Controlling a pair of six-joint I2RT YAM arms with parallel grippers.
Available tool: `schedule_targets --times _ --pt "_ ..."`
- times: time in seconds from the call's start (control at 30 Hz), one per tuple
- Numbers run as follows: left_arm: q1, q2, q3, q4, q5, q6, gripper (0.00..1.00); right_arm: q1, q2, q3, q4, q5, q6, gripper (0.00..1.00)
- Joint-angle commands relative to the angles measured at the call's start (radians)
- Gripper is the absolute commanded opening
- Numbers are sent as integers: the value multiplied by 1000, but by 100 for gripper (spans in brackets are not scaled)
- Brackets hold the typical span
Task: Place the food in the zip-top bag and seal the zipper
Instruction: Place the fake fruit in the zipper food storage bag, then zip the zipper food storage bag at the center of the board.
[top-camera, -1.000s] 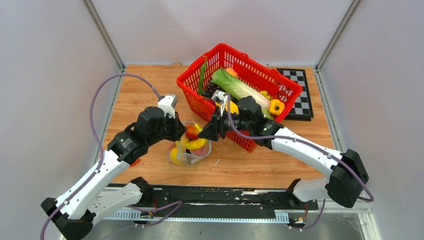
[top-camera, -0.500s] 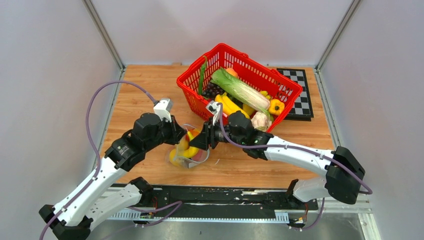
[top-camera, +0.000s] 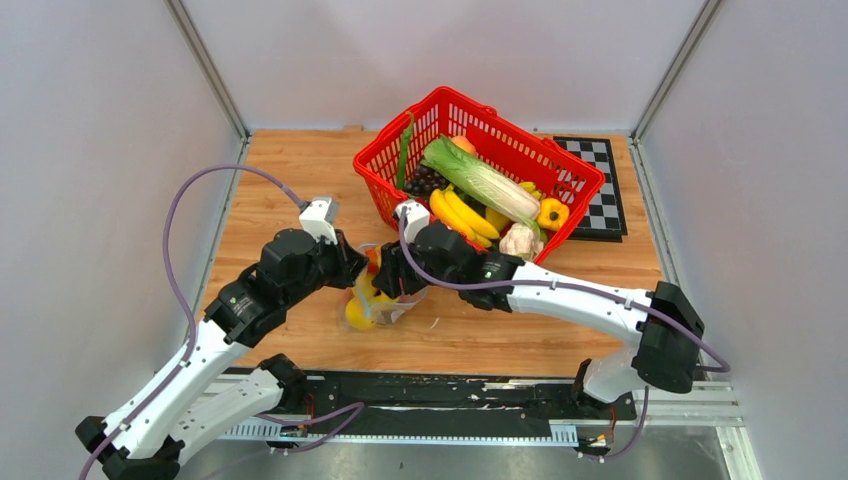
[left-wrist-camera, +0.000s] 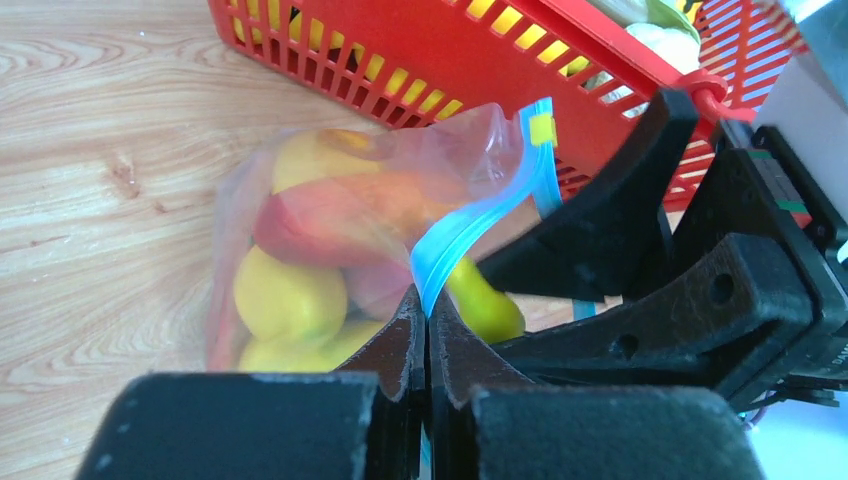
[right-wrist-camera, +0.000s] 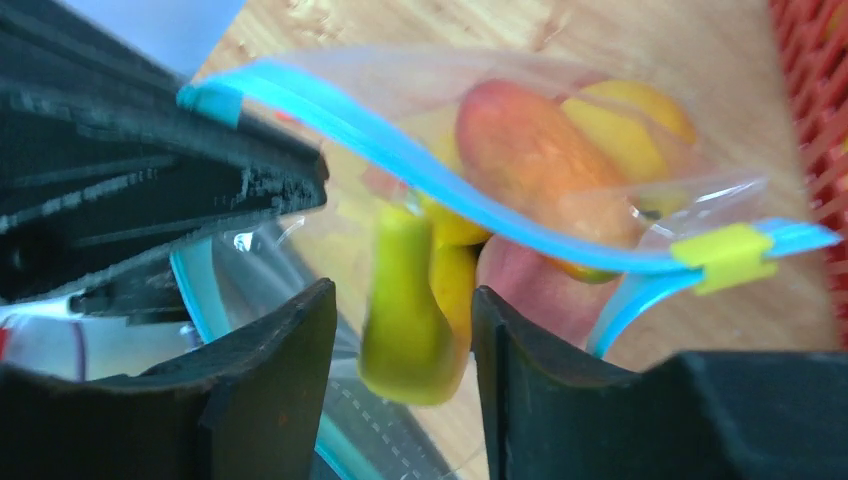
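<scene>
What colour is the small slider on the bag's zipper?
Yellow-green slider on the light blue zipper; clearest in the right wrist view.

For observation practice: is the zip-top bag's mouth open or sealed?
Open: in the right wrist view the zipper strips spread apart from the yellow slider, yellow-green food between them.

Both arms reach forward and inward, left hand (left-wrist-camera: 427, 335) pinched shut, right hand (right-wrist-camera: 403, 300) parted, facing each other.
</scene>
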Motion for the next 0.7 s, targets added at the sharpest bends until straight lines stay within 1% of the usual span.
schedule_targets --times 0.0,0.1,0.13,0.3,0.37,0.43,0.5,0.53,0.6,0.67 --pt "1 -16 -5 89 19 -3 0 2 33 166 -184 139 -134 62" --pt "1 -15 -4 91 -3 6 0 1 -13 166 -154 109 -185 76" --pt "1 -14 -4 93 -13 11 0 0 -32 160 -139 102 -197 78" --pt "0 1 12 96 -29 43 0 -3 -132 152 -132 93 -256 80" --pt "0 14 21 90 -28 67 0 -3 -190 114 -117 129 -273 80" --pt "1 27 29 84 -17 85 0 -4 -235 78 -119 196 -299 79" --pt "1 36 29 80 -12 92 0 -9 -277 44 -131 260 -311 73" --pt "1 37 27 82 -11 93 0 -16 -297 24 -132 262 -310 67" --pt "0 33 21 83 -18 96 0 -32 -322 -17 -133 181 -296 55" --pt "0 26 20 77 -36 102 0 -46 -320 -35 -154 92 -282 47"
